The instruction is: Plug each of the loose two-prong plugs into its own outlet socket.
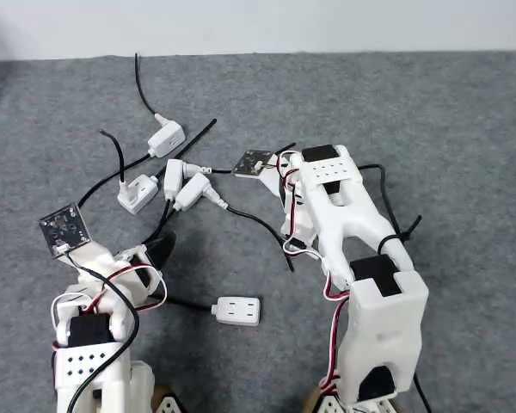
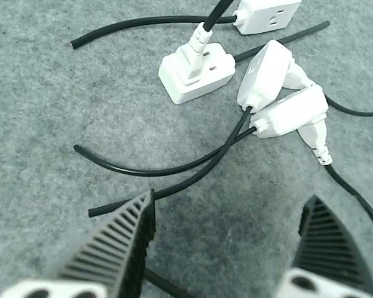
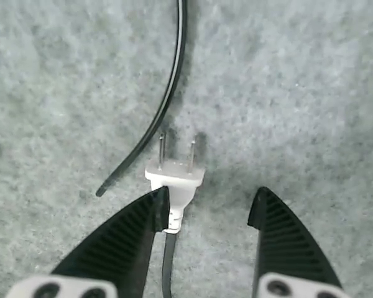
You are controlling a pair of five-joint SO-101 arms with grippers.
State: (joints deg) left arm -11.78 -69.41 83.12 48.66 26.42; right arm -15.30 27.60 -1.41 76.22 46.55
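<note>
The right gripper (image 3: 212, 195) has its jaws partly apart and grips nothing. The loose two-prong plug (image 3: 174, 176) lies on the grey carpet (image 3: 298, 93) between them, right at one fingertip, with its prongs pointing away. The left gripper (image 2: 230, 198) is wide apart and also empty. Black cables (image 2: 150, 172) lie just ahead of it, with the outlet sockets (image 2: 196, 73) beyond.

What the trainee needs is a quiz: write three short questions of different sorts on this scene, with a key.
1. True or false: the right gripper has its fingers open, with the loose two-prong plug lying beside one of them.
2. What lies on the carpet below the left gripper? A) a spoon B) black cords C) a cup
3. Fill in: the socket lying alone, apart from the rest, is ____ in colour.
Key: 1 true; 2 B; 3 white.
</note>
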